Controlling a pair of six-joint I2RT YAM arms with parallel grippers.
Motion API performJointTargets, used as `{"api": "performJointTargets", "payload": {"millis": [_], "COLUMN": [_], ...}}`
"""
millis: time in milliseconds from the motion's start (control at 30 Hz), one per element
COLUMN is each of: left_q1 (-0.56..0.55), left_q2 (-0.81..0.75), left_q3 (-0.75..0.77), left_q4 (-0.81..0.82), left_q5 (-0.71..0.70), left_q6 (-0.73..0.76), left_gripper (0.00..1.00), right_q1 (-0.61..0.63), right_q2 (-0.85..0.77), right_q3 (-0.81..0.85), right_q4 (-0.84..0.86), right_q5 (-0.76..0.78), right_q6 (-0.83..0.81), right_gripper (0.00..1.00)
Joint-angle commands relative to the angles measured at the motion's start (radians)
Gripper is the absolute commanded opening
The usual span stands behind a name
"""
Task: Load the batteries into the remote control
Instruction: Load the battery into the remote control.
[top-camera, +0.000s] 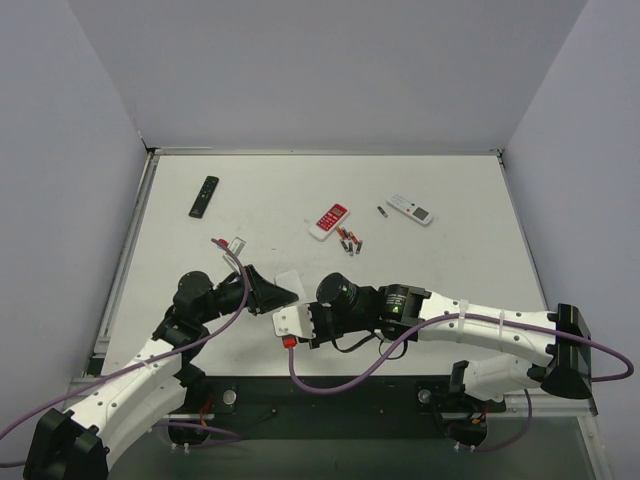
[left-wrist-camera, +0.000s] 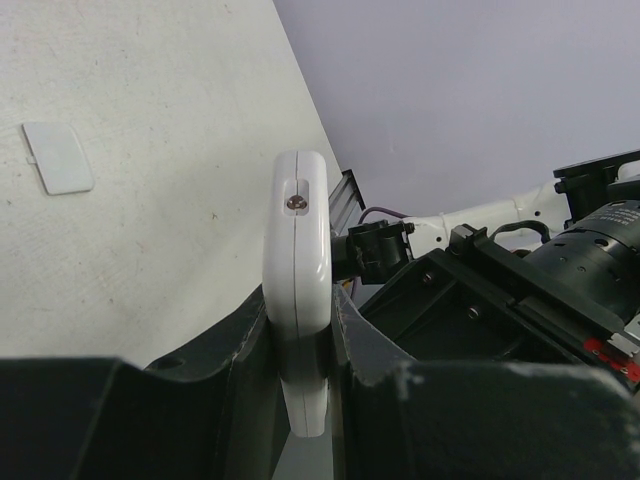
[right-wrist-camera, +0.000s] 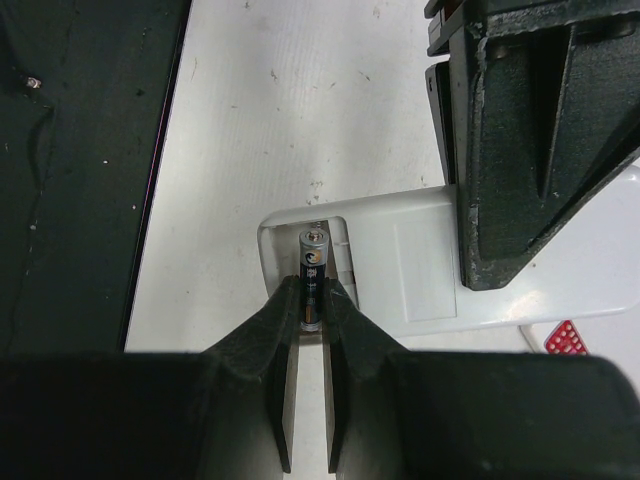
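One battery (right-wrist-camera: 313, 262) sits at the remote control's (right-wrist-camera: 400, 270) end. More batteries (top-camera: 349, 240) lie behind on the bench (top-camera: 450, 270), between a second remote (top-camera: 329, 221) and a third remote (top-camera: 410, 208).

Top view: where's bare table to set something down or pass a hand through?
Bare: the far strip of table behind the black remote and far white remote; also the right side between that remote and the right arm. Crowded: the centre, around the red-and-white remote, batteries, and the left gripper and right gripper at the remote control.
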Motion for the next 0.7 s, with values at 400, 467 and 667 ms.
{"api": "performJointTargets", "payload": {"millis": [400, 467, 667], "left_q1": [0.005, 0.005, 0.005], "left_q2": [0.012, 0.009, 0.019], "left_q3": [0.008, 0.007, 0.002], "left_q4": [0.142, 0.137, 0.131], "left_q5": [-0.023, -0.026, -0.034], "left_q6": [-0.084, -0.083, -0.078], "left_gripper": [0.0, 0.0, 0.0], "right_q1": [-0.033, -0.033, -0.035], "right_q2": [0.037, 0.035, 0.04], "right_q3": [0.008, 0.009, 0.011], "right_q4": [-0.092, -0.1, -0.103], "right_q5": [-0.075, -0.083, -0.095], "right_q6": [-0.004, -0.004, -0.004], "right_gripper": [0.08, 0.11, 0.14]}}
